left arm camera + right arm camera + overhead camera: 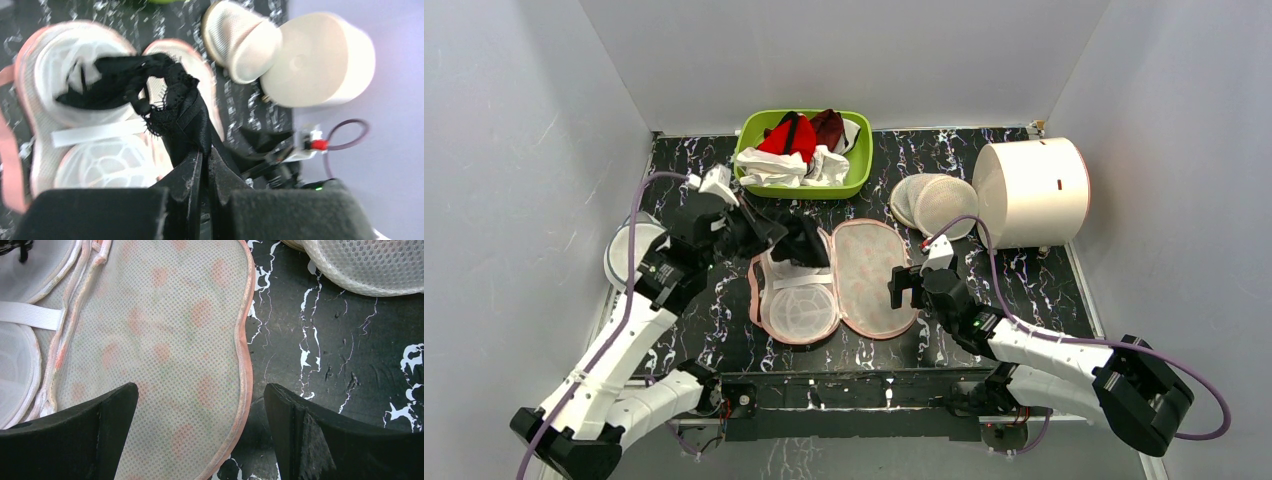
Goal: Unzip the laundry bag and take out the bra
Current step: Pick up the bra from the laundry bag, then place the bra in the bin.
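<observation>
The left pincer [205, 150] grips the black bra [165, 95], which hangs just above the opened laundry bag's [871, 270] left half. Lift straight up until its straps clear the bag's white band [95, 132]. The right pincer [200, 390], gaping wide over the right flap, can pin the bag if it drags.

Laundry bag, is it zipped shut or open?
Open. The laundry bag lies spread in two halves, mesh lining up; the left hand pinches the bra over it.

Black lace bra [165, 100] — mesh-lined bag [165, 340]
</observation>
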